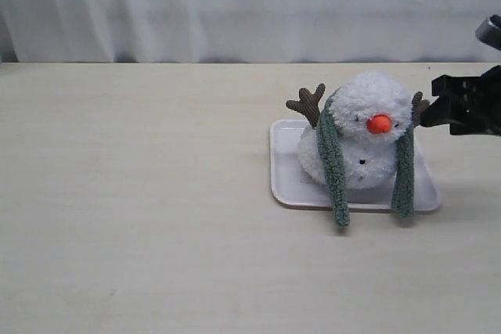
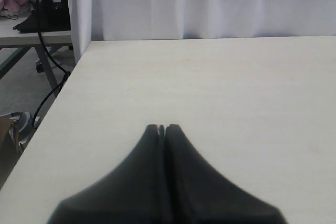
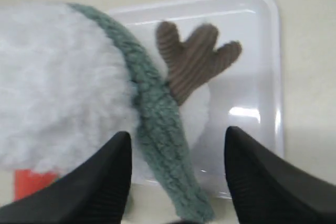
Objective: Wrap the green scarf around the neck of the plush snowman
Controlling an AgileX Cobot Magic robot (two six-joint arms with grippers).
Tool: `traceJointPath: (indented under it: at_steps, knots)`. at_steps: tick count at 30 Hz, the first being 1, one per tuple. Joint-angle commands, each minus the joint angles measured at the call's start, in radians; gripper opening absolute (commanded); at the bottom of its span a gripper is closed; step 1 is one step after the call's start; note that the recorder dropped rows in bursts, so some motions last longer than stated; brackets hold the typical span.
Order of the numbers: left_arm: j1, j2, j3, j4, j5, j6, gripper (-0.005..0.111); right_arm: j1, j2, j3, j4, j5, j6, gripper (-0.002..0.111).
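The plush snowman [image 1: 368, 134] sits upright on a flat white tray [image 1: 286, 181], orange nose facing the front. The green scarf [image 1: 332, 160] is draped behind its neck, and both ends hang down its front past the tray's near rim. My right gripper [image 1: 433, 105] is open just right of the snowman, level with its head. In the right wrist view the right gripper [image 3: 178, 137] has one scarf end [image 3: 163, 135] lying between its spread fingers, untouched, beside a brown twig arm [image 3: 191, 59]. My left gripper [image 2: 161, 127] is shut and empty over bare table, out of the exterior view.
The table's left edge [image 2: 58, 103] shows in the left wrist view, with a black stand and cables beyond it. A white curtain [image 1: 235, 5] hangs behind the table.
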Motion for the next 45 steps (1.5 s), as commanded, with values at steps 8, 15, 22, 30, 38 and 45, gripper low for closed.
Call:
traceJointPath:
  at_steps: [8, 15, 22, 30, 38, 45]
  knots:
    - [-0.009, -0.002, 0.002, -0.005, -0.012, -0.004, 0.000, 0.100, -0.209, 0.002, 0.155, 0.033, -0.180, 0.051]
    - [-0.009, -0.002, 0.002, -0.005, -0.012, -0.004, 0.000, 0.265, -0.239, 0.002, 0.012, -0.033, -0.125, 0.071]
    - [-0.009, -0.002, 0.002, -0.005, -0.012, -0.004, 0.000, 0.352, -0.241, 0.002, -0.158, -0.063, 0.017, 0.070]
    - [-0.009, -0.002, 0.002, -0.005, -0.012, -0.004, 0.000, 0.447, -0.255, -0.012, -0.478, -0.070, 0.284, 0.064]
    - [-0.009, -0.002, 0.002, -0.005, -0.012, -0.004, 0.000, 0.500, -0.379, -0.020, -0.602, -0.077, 0.404, 0.061]
    - [-0.009, -0.002, 0.002, -0.005, -0.012, -0.004, 0.000, 0.500, -0.484, -0.018, -0.649, 0.018, 0.404, 0.054]
